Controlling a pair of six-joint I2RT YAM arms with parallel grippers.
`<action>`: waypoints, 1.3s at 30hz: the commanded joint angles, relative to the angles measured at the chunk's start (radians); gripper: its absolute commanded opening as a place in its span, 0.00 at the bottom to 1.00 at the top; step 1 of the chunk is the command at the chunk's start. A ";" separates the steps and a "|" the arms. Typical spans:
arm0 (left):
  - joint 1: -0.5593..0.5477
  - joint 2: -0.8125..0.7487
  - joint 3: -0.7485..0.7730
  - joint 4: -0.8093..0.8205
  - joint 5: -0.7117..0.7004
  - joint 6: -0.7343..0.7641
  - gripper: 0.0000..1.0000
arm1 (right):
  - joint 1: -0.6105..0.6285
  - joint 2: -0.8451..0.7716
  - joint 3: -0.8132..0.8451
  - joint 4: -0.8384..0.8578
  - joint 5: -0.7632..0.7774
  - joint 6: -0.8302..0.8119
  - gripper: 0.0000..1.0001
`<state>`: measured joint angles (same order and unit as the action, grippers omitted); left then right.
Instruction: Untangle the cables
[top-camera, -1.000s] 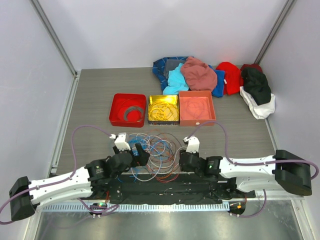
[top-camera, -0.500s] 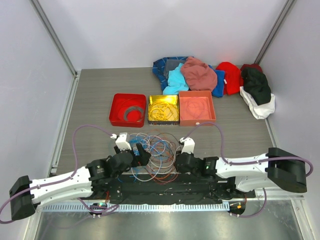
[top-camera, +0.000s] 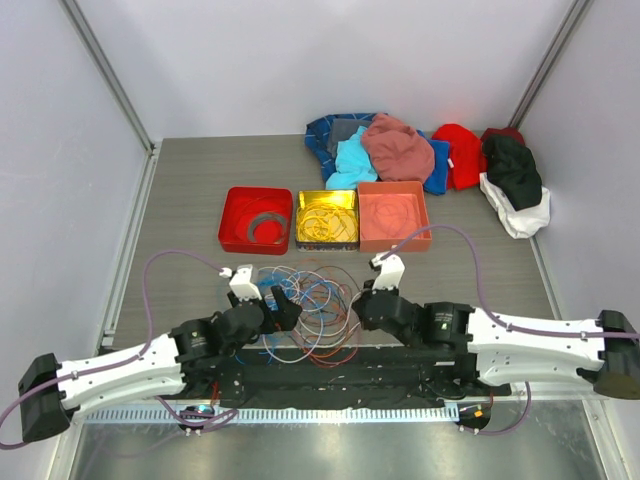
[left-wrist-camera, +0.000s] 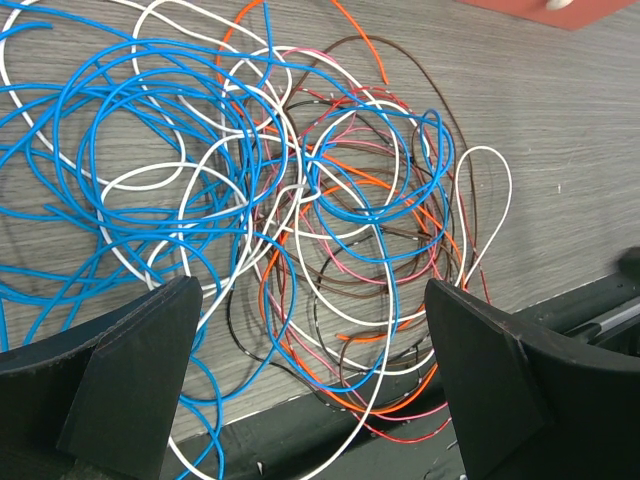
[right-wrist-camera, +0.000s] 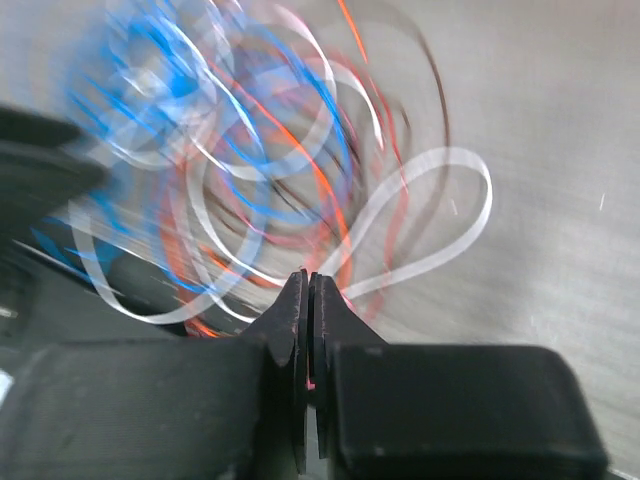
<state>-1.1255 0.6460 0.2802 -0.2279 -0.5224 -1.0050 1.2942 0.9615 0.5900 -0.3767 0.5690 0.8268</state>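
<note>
Overhead view: bright, even, diffuse light falls over the grey wood-grain table (top-camera: 190, 190), with soft shadows and a pale sheen on the brushed metal strip (top-camera: 330, 452) at the near edge. Left wrist view: the tangled thin coloured cables (left-wrist-camera: 305, 188) are in sharp focus, each casting a faint hairline shadow. Right wrist view: heavy motion blur smears them into streaks, while the black right gripper (right-wrist-camera: 306, 285) appears crisp.

Cables (left-wrist-camera: 300, 190): blue, white, orange, pink, brown, red. At their 12 o'clock, 3 trays: red tray (top-camera: 228, 216), yellow tray (top-camera: 327, 193), salmon tray (top-camera: 426, 215). Table (top-camera: 200, 170): grey wood grain.
</note>
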 joint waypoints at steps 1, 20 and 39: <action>-0.002 -0.025 0.014 0.026 -0.027 0.025 0.99 | 0.005 -0.029 0.149 -0.102 0.129 -0.097 0.01; -0.002 -0.059 -0.001 0.028 -0.011 0.023 1.00 | 0.037 -0.015 -0.010 -0.064 -0.159 0.020 0.51; -0.002 -0.037 -0.033 0.062 0.032 -0.012 0.99 | 0.053 0.045 -0.220 0.295 -0.342 0.181 0.56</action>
<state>-1.1255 0.6250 0.2554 -0.2134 -0.4854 -1.0046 1.3399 0.9791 0.3664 -0.1867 0.2234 0.9817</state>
